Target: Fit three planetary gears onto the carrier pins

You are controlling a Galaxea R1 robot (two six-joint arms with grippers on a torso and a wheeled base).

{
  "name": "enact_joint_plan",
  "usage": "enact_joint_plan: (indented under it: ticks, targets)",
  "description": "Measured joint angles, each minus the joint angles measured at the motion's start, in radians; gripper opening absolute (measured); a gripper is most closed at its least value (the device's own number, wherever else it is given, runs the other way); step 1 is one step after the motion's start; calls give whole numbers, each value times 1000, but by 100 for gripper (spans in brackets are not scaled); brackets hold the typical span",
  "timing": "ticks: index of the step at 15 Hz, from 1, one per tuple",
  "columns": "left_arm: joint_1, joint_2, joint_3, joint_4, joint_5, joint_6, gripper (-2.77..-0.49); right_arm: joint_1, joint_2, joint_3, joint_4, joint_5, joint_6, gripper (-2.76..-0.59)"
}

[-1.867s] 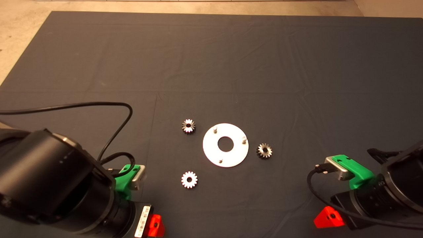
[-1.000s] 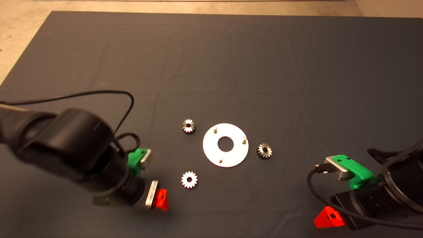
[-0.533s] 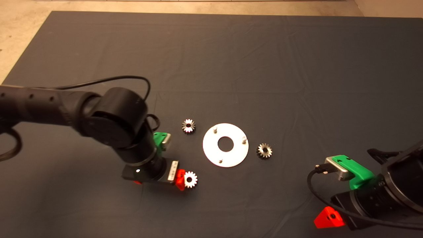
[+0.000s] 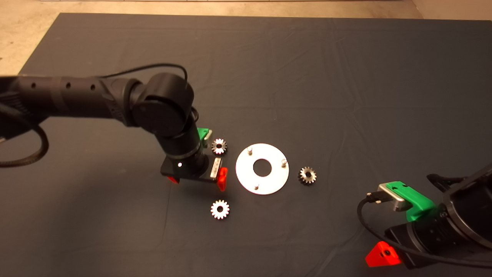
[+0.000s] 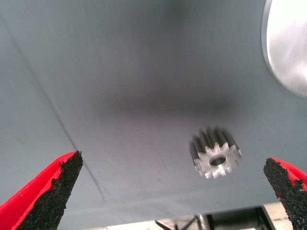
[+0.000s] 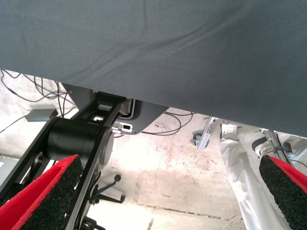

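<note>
Hovering left gripper (image 4: pixel 196 180) (toothed, perhaps steel gear (image 5: pixel 216 152))

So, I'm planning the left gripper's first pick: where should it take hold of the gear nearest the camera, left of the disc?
Probably by its toothed rim, coming straight down. The gear lies flat on the mat, hole up, apart from the disc, so opposite teeth are the only faces to pinch. The left gripper hovers open nearby.
</note>
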Motion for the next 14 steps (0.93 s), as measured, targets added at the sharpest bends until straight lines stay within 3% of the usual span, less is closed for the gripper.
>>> enact_joint_plan:
  ticks: [4, 6, 11, 14]
  targets:
    - [-15, 1, -46, 0, 2, 25, -51, 0, 0, 0, 0, 1, 0, -60]
    - [-26, 17, -78, 0, -19, 35, -51, -6, 0, 0, 0, 0, 0, -60]
    - [-25, 116, -184, 0, -25, 61, -51, -11, 0, 0, 0, 0, 0, -60]
    - [-25, 156, -205, 0, -27, 63, -51, -15, -21, 0, 0, 1, -1, -60]
